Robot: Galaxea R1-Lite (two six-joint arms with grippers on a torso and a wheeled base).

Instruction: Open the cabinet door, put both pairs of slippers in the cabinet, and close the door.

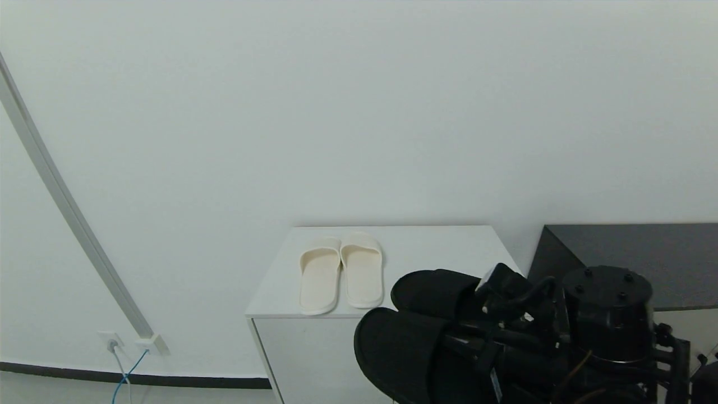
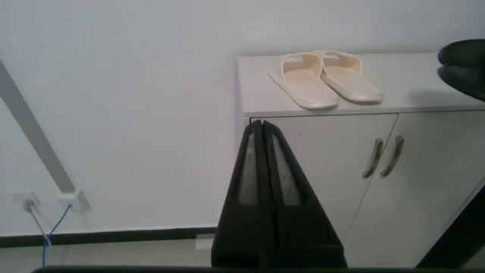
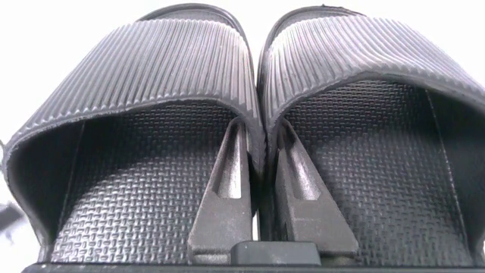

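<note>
**Inspector:** Head view first. Status of the doors?

**Assessor:** Cannot confirm from here. Recorded a pair of cream slippers [image 1: 341, 273] side by side on the cabinet [image 1: 443, 242] top, close to its front edge, towards the front left corner. Recorded a pair of black slippers [image 1: 418, 317] held up over the front right corner on the right arm. Cannot tell whether touching the top or clear of it.

**Inspector:** Left wrist view?

**Assessor:** Found the left gripper [image 2: 262, 130] clenched on nothing, fingers pressed flat together, apart from the cabinet front. Found both cabinet doors [image 2: 333, 163] closed, with the two handles [image 2: 384, 155] side by side at the middle seam, untouched. Cannot tell the contents behind closed doors.

**Inspector:** Right wrist view?

**Assessor:** Found the right gripper [image 3: 260, 130] grasping the black slippers, one finger inside each, squeezing the two adjoining inner walls together.

**Inspector:** Verdict on progress?

**Assessor:** Judged early. Yet to open a door; yet to stow any slipper. One pair in hand, the other resting on top. Left to do: pull a door open, presumably with the free left gripper, place both pairs inside, shut the door.

**Inspector:** Risk?

**Assessor:** Judged modest. Pinch on soft walls only, so possible slip of one slipper on the way in.
</note>
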